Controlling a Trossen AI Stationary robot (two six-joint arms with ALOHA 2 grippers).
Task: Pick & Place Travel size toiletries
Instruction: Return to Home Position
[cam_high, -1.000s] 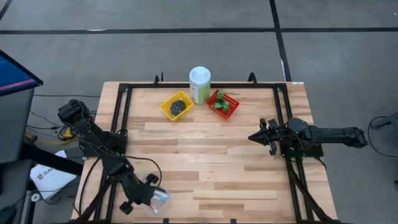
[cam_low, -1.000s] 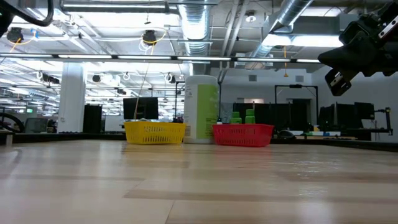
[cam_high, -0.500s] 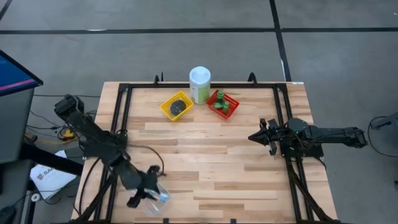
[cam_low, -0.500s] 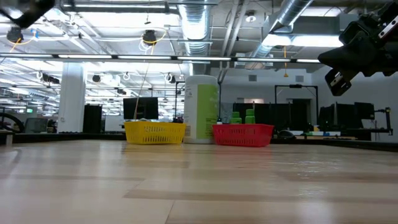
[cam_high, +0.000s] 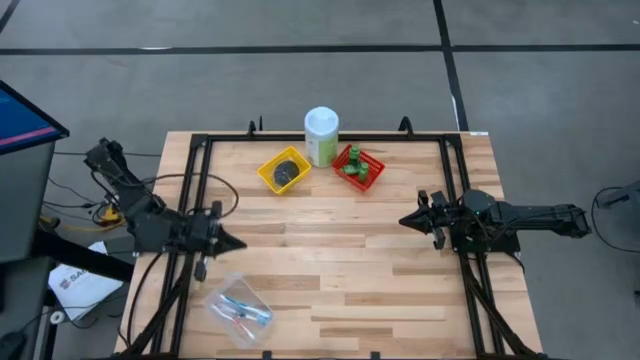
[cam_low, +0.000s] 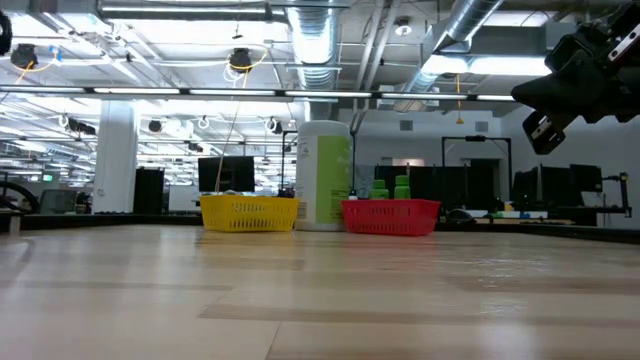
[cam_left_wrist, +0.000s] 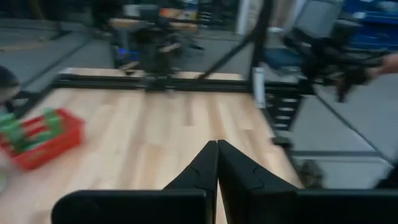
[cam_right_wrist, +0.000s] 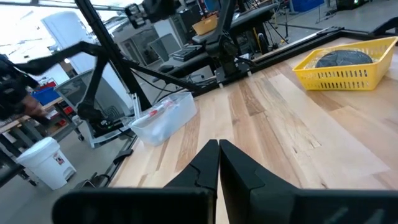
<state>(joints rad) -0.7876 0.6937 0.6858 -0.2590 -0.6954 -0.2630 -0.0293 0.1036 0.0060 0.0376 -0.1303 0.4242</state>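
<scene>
Currently: wooden table (cam_high: 340, 250), black-framed.
- Left gripper (cam_high: 238, 243) at 9 o'clock, fingers pressed together, nothing held, well apart from every container.
- Right gripper (cam_high: 403, 221) at 3 o'clock, fingers likewise closed and empty.
- Tall pale-green canister (cam_high: 321, 136), white cap, at 12 o'clock.
- Transparent bin (cam_high: 222, 298) at 7 o'clock, containing toothbrushes (cam_high: 243, 310), blue and reddish.
- Yellow basket (cam_high: 268, 172) at 11 o'clock, just beside the canister, holding a dark round object.
- Red basket (cam_high: 370, 172) at 1 o'clock, on the canister's other side, holding green bottles (cam_high: 351, 165).
</scene>
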